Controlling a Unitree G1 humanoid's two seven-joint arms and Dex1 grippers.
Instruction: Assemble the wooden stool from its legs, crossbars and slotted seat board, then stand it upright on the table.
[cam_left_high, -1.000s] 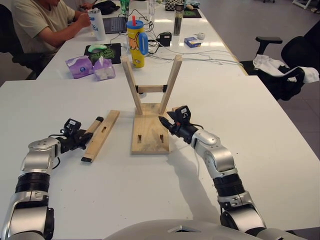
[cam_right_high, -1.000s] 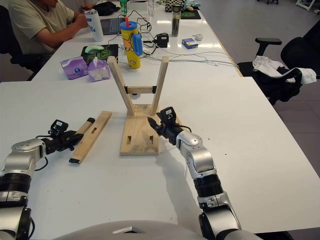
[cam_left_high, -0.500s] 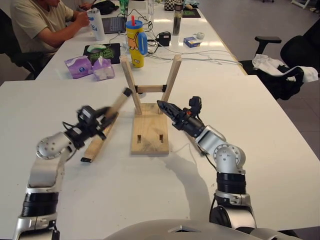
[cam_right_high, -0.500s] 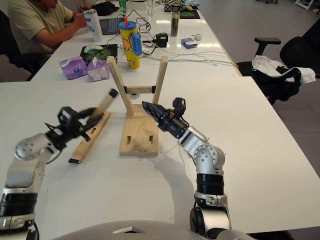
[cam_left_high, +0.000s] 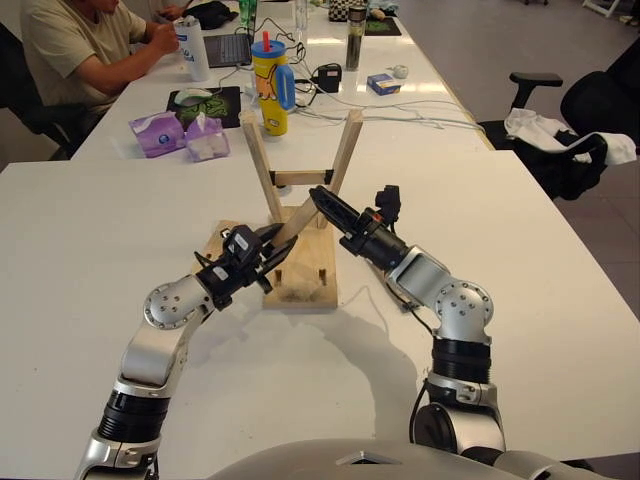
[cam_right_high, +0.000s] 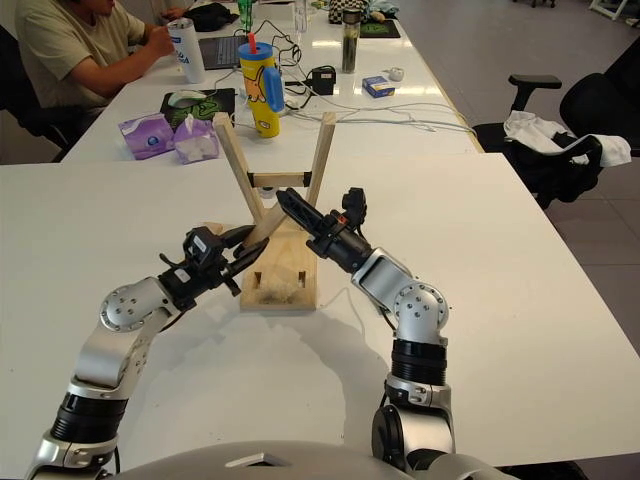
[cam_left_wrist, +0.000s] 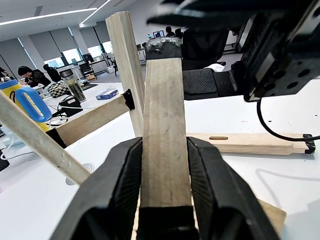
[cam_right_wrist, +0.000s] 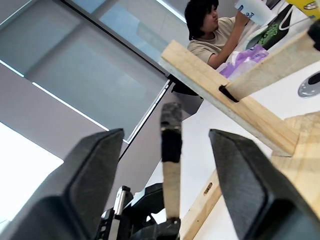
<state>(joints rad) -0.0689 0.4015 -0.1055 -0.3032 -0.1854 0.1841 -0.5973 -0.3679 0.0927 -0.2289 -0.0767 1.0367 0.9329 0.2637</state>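
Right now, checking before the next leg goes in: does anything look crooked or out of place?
The two fitted legs lean apart in a V on the seat board, possibly by design. The left gripper holds a crossbar tilted. Nothing looks spilled or broken.

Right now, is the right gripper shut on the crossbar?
No: the right gripper has its fingers spread wide, clear of the crossbar between them.
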